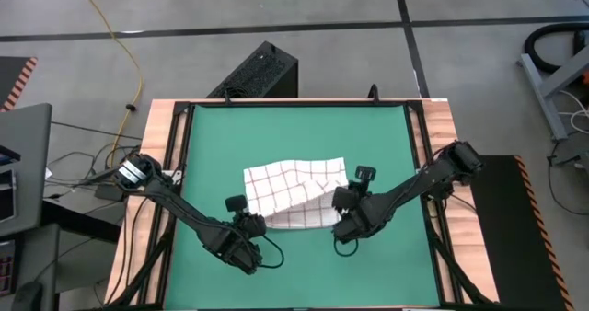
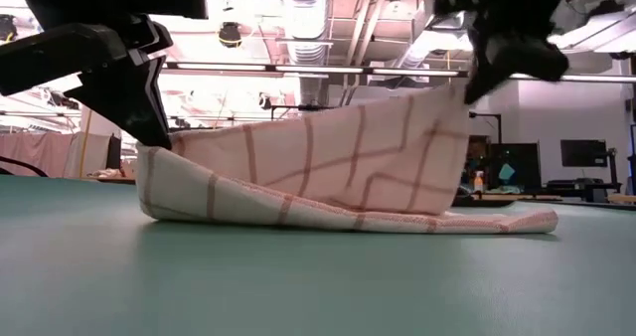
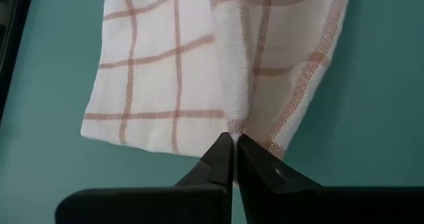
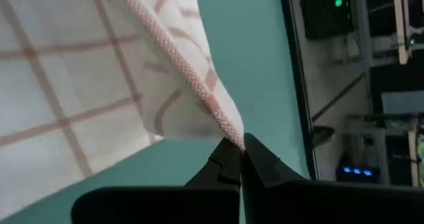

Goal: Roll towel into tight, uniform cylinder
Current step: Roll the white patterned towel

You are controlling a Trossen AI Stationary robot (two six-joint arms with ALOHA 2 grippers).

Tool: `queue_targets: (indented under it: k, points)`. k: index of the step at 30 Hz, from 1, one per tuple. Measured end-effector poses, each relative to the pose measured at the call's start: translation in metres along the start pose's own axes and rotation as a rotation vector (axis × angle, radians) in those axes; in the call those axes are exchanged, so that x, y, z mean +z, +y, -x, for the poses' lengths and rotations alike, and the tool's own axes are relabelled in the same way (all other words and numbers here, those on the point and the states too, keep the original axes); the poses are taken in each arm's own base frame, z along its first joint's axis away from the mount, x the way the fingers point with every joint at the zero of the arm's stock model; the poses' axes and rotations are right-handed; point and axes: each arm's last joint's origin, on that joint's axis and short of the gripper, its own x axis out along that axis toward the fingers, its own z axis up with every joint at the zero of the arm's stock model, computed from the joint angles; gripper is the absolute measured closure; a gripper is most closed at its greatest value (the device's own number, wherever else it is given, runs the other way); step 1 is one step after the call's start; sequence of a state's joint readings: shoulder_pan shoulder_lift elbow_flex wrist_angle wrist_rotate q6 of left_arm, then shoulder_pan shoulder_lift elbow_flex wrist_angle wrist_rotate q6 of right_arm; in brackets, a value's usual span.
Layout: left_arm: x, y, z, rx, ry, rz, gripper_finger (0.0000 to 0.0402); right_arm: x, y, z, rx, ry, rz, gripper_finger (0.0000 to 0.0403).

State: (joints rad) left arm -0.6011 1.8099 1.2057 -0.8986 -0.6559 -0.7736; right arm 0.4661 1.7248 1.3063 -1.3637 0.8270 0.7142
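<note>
The towel (image 1: 296, 193), white with a red-brown grid, lies partly folded in the middle of the green mat (image 1: 221, 145). Its lower layer (image 2: 497, 221) rests flat on the mat. The upper layer (image 2: 358, 157) rises as a slanting sheet, low at the left and high at the right. My left gripper (image 1: 261, 224) is shut on the towel's near left corner, low over the mat. My right gripper (image 1: 340, 203) is shut on the near right corner and stands higher. My left gripper pinches the towel's hemmed edge (image 3: 236, 121) between its two fingertips, where the cloth gathers into a ridge. The fingers slant down from the near left. That corner (image 2: 151, 155) sits just above the mat, with the fold below it resting there. My right gripper pinches the towel's hemmed corner (image 4: 232, 132) between its two fingertips, slanting down from the near right. The corner (image 2: 459, 89) is lifted clear of the mat. The cloth hangs from it as a sheet down to the layer on the mat.
Wooden borders and black rails (image 1: 419, 155) frame the mat. A black box (image 1: 262, 72) stands beyond the far edge. Bare mat lies on all sides of the towel, widest toward the near edge.
</note>
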Motion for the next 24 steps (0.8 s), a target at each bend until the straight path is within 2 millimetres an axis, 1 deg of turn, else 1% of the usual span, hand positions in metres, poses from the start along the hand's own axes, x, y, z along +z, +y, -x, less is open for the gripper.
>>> queue_targets:
  k: [2,3,4,8,10,12,14,20,24]
  points:
    - [0.0,0.0,0.0,0.001,0.001,-0.004,0.0401,0.003,-0.001,0.003,0.009,-0.017,-0.01,0.0395]
    - [0.0,0.0,0.0,0.001,0.001,-0.004,0.0401,0.003,0.001,0.003,0.04,-0.003,-0.011,0.0395]
    - [0.0,0.0,0.0,0.0,0.001,-0.005,0.0401,0.0,0.007,0.002,0.08,0.014,-0.008,0.0395]
    - [0.0,0.0,0.0,-0.001,0.005,-0.007,0.0401,-0.015,0.042,0.0,0.229,0.013,0.022,0.0395]
    - [0.0,0.0,0.0,-0.002,0.008,-0.012,0.0401,-0.023,0.054,-0.002,0.233,0.026,0.041,0.0395]
    - [-0.001,0.0,0.0,-0.009,0.018,-0.025,0.0401,-0.03,0.061,-0.006,0.208,0.072,0.068,0.0395]
    - [-0.001,0.0,0.0,-0.01,0.019,-0.034,0.0401,-0.032,0.069,-0.01,0.209,0.1,0.079,0.0395]
    - [-0.001,0.0,0.0,-0.008,0.024,-0.041,0.0401,-0.034,0.107,-0.013,0.328,0.077,0.09,0.0395]
    - [-0.001,0.0,0.0,-0.013,0.027,-0.039,0.0401,-0.039,0.112,-0.015,0.302,0.103,0.08,0.0394]
